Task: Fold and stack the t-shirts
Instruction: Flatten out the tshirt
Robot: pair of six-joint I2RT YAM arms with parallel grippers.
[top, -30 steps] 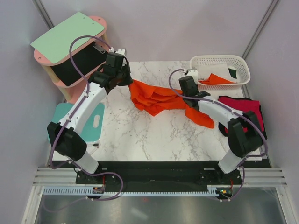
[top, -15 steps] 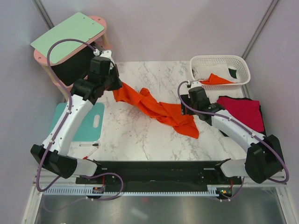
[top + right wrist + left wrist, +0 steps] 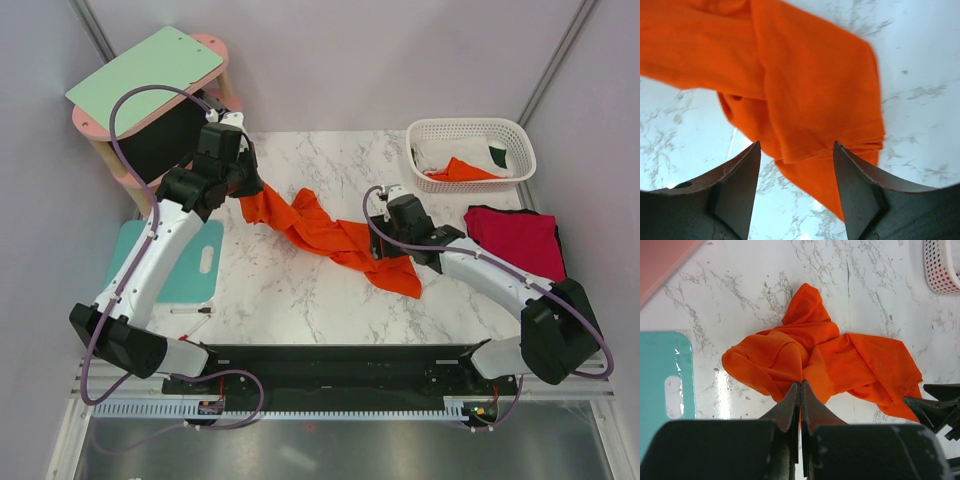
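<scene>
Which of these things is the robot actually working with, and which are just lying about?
Part of the job:
- orange t-shirt, pinched by the left gripper
- red t-shirt
- more shirts in the white basket

Just lying about:
- teal mat
- pink stool with a green board
- pen
- the basket itself

Robot lab cell: grey partition walls, aluminium base rail.

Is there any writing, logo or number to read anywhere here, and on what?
None can be read. The orange t-shirt, red t-shirt, white basket and teal mat show plain surfaces; any marks on the arms are too small to tell.
</scene>
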